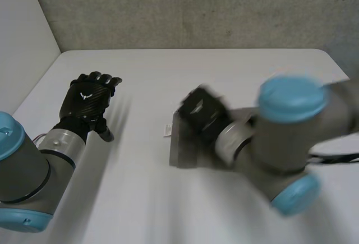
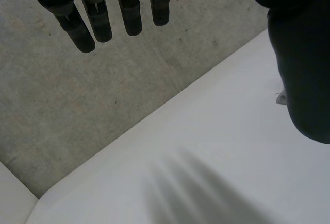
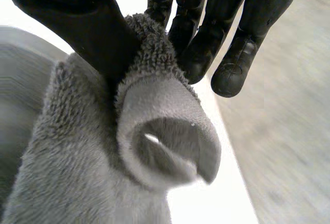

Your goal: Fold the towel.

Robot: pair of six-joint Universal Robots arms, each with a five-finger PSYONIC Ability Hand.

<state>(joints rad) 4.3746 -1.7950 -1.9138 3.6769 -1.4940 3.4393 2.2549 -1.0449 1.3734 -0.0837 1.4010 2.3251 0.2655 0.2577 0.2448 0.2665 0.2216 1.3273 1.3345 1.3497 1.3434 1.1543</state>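
The right hand pinches a roll of the towel between thumb and fingers, so it is best carried over low and flat; the left hand hovers straight-fingered and empty.

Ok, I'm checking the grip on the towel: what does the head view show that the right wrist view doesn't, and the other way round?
Head view: the left hand, open, over the white table and apart from the towel; also the towel's flat part and its small tag. Right wrist view: the right hand pinching a rolled fold of towel between thumb and fingers. Both: the grey towel with the right hand on it.
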